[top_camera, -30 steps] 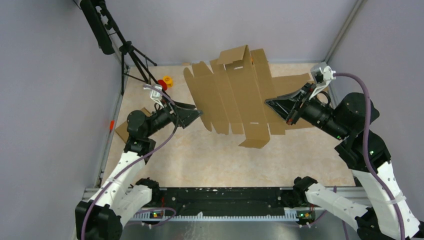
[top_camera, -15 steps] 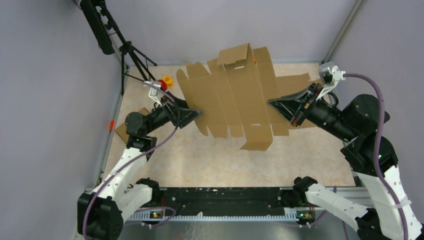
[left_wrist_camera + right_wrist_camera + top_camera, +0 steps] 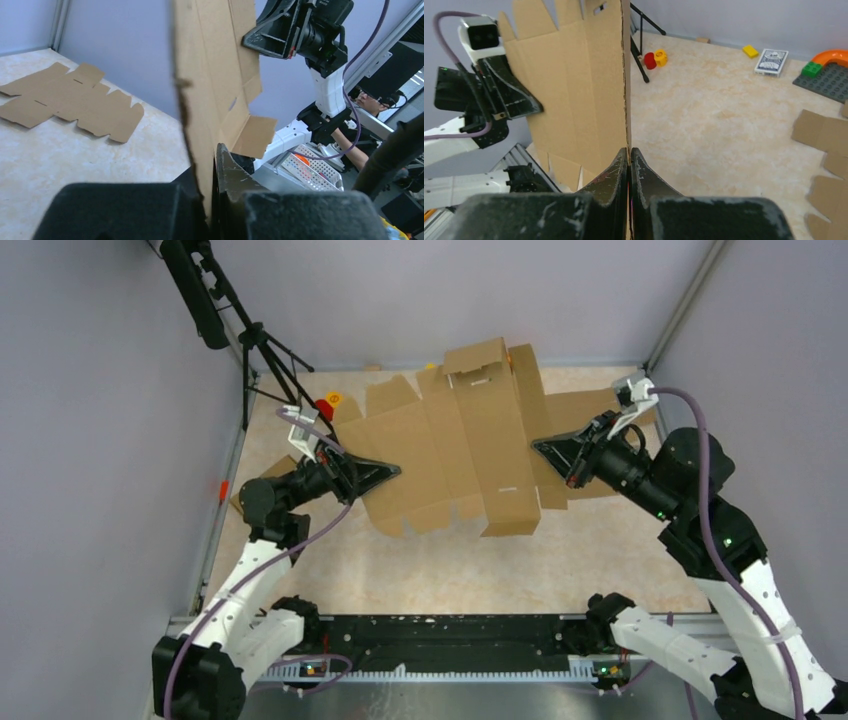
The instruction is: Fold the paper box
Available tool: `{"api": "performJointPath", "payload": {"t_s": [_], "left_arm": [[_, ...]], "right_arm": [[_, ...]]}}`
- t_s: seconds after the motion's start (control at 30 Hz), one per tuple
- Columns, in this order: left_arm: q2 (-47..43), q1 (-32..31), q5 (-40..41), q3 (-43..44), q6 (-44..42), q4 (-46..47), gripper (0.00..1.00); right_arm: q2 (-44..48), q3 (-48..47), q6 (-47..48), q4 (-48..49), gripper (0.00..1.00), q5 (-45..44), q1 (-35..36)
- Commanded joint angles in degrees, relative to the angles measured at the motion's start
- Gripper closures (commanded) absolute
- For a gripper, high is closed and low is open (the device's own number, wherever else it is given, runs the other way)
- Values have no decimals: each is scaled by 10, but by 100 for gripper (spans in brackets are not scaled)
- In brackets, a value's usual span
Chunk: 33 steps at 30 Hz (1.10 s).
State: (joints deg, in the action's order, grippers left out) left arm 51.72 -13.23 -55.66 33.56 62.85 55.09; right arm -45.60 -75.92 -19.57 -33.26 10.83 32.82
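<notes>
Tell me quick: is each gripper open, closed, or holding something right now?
Left gripper: closed, pinching one side edge of the paper box.
Right gripper: closed, pinching the opposite side edge of the paper box.

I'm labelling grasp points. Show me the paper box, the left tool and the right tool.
paper box [image 3: 470, 440], top external view, its middle panel.
left tool [image 3: 396, 471], top external view, fingertips pinching the box's left edge.
right tool [image 3: 629, 152], right wrist view, fingertips closed on the box's edge.
</notes>
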Motion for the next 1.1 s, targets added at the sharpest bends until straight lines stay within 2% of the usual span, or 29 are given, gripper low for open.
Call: {"api": "performJointPath", "payload": {"t_s": [0.0,0.13,0.33,0.43,0.53,0.7,0.8,0.87,0.93,1.03,1.07], "left_arm": [[3,-3,-29,23,-11,-1,96],[-13,-5,-11,21,-59,-68,99],[-28,-25,23,26,-197,-238,100],[-27,-41,60,19,-256,-303,100],[-26,-70,100,3,-323,-346,100],[-27,-150,217,-32,-414,-393,100],[-28,-175,276,-50,-431,-402,100],[-32,-182,298,-64,-438,-399,100],[-37,-185,303,-77,-444,-390,100],[-38,-190,284,-85,-462,-384,100],[-41,-192,283,-82,-469,-394,100]], "right_arm": [[4,34,13,45,100,-35,-3],[10,124,18,101,100,-78,-3],[11,287,1,257,99,-79,-3],[-4,343,-8,308,92,-92,-2],[-25,390,-26,348,88,-115,-2],[-51,470,-67,432,87,-144,1],[-77,482,-70,435,74,-149,5],[-91,485,-68,428,70,-146,7],[-97,492,-81,414,67,-150,7],[-101,505,-97,388,53,-134,7],[-100,512,-103,388,51,-129,7]]}}
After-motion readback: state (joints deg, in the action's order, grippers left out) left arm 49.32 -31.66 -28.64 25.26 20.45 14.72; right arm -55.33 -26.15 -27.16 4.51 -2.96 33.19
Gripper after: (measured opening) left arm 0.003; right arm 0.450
